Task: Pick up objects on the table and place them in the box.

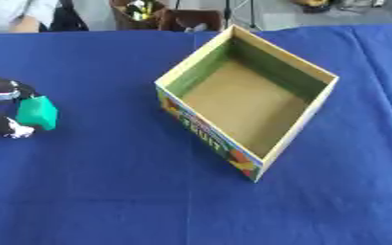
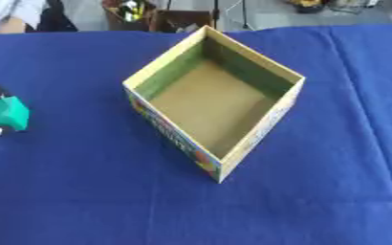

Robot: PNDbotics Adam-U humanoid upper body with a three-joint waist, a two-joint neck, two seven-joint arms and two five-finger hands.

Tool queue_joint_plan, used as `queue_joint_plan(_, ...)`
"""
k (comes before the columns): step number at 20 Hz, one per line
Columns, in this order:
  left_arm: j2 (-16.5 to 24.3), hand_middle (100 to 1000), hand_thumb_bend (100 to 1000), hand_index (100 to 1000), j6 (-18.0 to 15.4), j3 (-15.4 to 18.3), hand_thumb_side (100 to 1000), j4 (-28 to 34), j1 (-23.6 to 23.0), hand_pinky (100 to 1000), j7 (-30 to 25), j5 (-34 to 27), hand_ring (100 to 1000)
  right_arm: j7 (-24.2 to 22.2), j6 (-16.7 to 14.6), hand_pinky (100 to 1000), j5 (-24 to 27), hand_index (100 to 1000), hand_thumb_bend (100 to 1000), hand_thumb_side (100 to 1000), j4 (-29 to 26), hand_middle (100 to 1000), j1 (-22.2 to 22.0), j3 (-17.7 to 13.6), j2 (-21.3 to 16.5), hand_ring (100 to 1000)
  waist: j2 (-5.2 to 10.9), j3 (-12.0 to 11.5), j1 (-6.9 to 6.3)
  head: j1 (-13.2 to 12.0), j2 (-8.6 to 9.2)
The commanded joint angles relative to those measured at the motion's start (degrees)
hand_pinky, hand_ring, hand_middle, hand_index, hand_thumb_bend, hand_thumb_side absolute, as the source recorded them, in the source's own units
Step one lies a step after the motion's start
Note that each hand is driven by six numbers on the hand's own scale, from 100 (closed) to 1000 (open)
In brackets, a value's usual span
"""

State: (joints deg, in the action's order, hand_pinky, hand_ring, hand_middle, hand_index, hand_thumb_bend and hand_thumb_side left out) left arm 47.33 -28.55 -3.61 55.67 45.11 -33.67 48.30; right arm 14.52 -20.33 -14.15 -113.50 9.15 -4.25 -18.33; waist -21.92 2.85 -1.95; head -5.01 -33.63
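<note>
Left eye: left hand (image 1: 3, 107) at left edge, fingers curled round green block (image 1: 38, 113), block clamped between upper fingers and lower thumb, over blue cloth (image 1: 107, 191). Box (image 1: 304, 103) open, well apart to right of fingers, turned corner-on, printed front wall facing down-left.

Right eye: same hand mostly cut off at edge, block in fingers. Right hand unseen.

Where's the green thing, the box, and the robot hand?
green block (image 1: 38, 113), left eye view, its front face
box (image 1: 191, 123), left eye view, printed front wall
left robot hand (image 1: 0, 123), left eye view, a lower finger
</note>
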Motion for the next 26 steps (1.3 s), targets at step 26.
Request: queue_joint_plan(26, 0.7, 378, 100, 568, 1.2, 0.1, 694, 7.5, 4.3, 467, 15.9, -1.8, 512, 0.7, 0.6, 852, 1.1, 837, 100, 783, -1.1, 726, -0.3, -0.9, -1.5, 862, 3.60, -0.8, -0.29, -0.2, -0.72)
